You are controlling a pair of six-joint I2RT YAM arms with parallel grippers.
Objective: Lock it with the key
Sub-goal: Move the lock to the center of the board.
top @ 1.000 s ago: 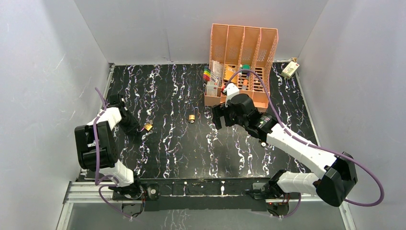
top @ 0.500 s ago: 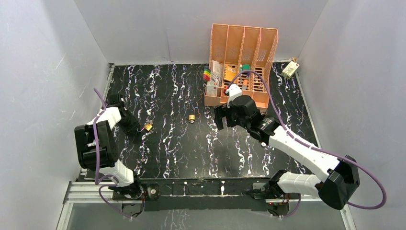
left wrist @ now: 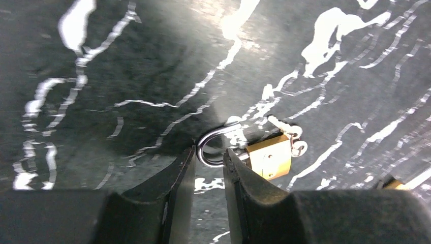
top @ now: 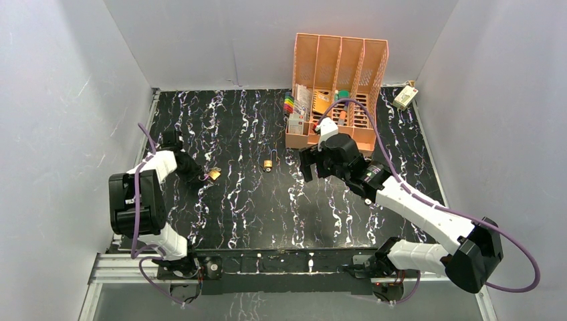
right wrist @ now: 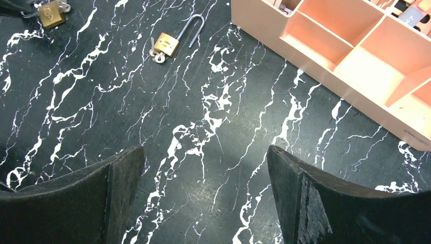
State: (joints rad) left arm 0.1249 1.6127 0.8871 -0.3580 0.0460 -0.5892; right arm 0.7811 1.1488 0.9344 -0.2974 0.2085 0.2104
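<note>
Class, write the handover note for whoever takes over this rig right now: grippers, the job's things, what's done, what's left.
Left gripper: jaws narrow around the shackle of the left padlock; firm grip unclear.
Right gripper: wide open, empty, beside the orange organizer.
Second padlock: mid-table, long shackle looks open.
Done: nothing visibly locked.
Left: secure a padlock, close its shackle, turn the key.

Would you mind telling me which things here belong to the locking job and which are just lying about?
Job: padlock at the left hand, its key, perhaps the second padlock.
Lying about: orange desk organiser, pens in it, small white box.
</note>
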